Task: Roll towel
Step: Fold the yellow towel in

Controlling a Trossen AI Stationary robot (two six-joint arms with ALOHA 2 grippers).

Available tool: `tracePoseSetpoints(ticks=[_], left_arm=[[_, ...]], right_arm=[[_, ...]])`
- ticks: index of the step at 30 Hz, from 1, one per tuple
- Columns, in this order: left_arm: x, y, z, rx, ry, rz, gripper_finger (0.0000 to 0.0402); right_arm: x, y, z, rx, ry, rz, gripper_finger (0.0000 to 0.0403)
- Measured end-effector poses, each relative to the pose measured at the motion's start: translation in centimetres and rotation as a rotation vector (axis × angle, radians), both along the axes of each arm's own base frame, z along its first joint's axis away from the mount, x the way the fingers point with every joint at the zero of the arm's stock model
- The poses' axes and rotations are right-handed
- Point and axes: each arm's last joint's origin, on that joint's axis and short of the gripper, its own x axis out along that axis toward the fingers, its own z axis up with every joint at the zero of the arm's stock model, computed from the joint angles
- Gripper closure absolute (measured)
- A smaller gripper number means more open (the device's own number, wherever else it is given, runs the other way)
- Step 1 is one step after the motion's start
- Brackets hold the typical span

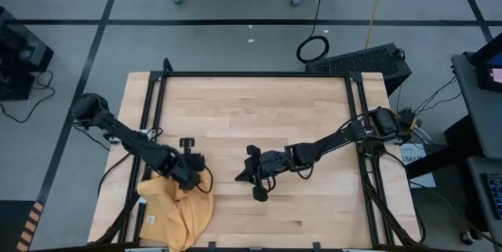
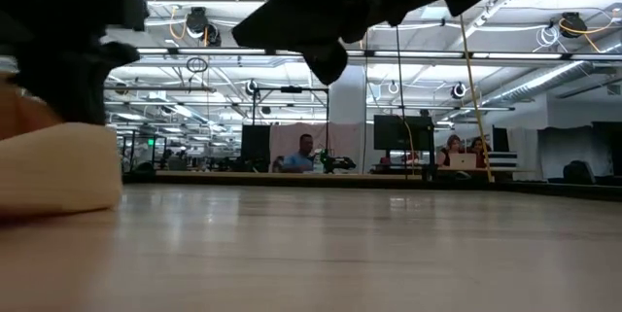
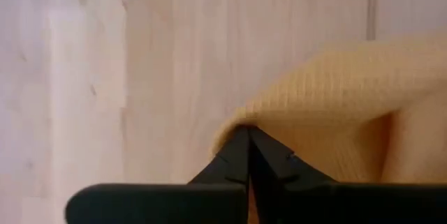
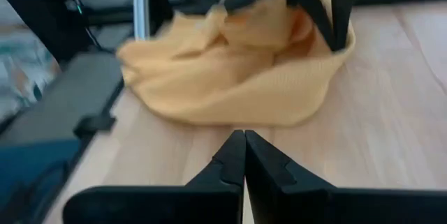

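Task barely begun. The soft mustard-yellow waffle-weave towel [image 1: 176, 209] lies as a crumpled heap at the lower left of the high view, on the pale wooden worktop [image 1: 259, 111] beside its dark frame rail; no rolled portion is visible, so flattening and rolling appear to remain. The left end effector [image 3: 248, 137] is clenched on a folded edge of the towel, its fingertips meeting at the cloth in the left wrist view. The right end effector [image 4: 244, 140], clenched and grasping nothing, hangs over bare wood at lower centre of the high view, pointed toward the heap. Nothing else on the worktop obstructs the work; the frame rail at the towel's left limits spreading room.
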Motion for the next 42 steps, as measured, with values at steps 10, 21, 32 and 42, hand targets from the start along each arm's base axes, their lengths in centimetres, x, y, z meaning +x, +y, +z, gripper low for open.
tracePoseSetpoints(ticks=[10, 21, 32, 42], left_arm=[[2.7, 0.8, 4.0, 0.074, -0.121, -0.057, 0.0398], [-0.5, -0.3, 8.1, -0.082, 0.046, 0.378, 0.0298], [-4.2, -4.6, 8.2, -0.158, 0.117, 0.451, 0.0216], [-4.8, -6.2, 6.6, 0.086, 0.024, 0.396, 0.0214]], right_arm=[[-2.4, -0.3, 1.4, -0.073, 0.171, 0.019, 0.0403], [-3.1, 0.1, 0.8, -0.106, 0.258, 0.042, 0.0403], [-3.1, 0.1, 0.8, -0.149, 0.235, 0.069, 0.0403], [-3.1, 0.1, 0.8, -0.148, 0.234, 0.069, 0.0403]])
